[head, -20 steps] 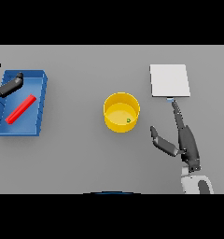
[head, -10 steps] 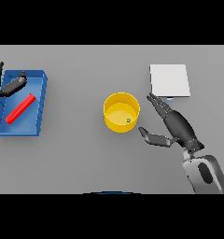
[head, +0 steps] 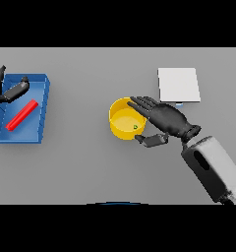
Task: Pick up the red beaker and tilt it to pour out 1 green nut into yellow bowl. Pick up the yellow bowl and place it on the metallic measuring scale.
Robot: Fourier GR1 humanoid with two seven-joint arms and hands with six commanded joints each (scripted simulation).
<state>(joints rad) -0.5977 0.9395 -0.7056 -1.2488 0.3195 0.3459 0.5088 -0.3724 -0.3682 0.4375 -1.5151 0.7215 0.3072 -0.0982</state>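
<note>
- Near the middle of the tabletop sits the yellow bowl, upright, with one green nut lying inside toward its right wall (so the pour looks done, and the lift is the step in hand).
- Right hand is unclenched: its fingers reach over the bowl's right rim while the thumb lies just outside the near-right wall. Nothing is grasped yet.
- Risk: fingers closing from this offset could push the rim sideways, so the bowl slides left or tips and the nut rolls out.
- Risk: a pinch on one wall alone may let the bowl swing when lifted, spilling the nut on the way.
- Metallic measuring scale lies toward the far right edge, apart from the bowl; a low carry could clip its near edge.
- Left hand rests relaxed over the blue tray at the left edge, beside the red beaker, which lies flat in it.
</note>
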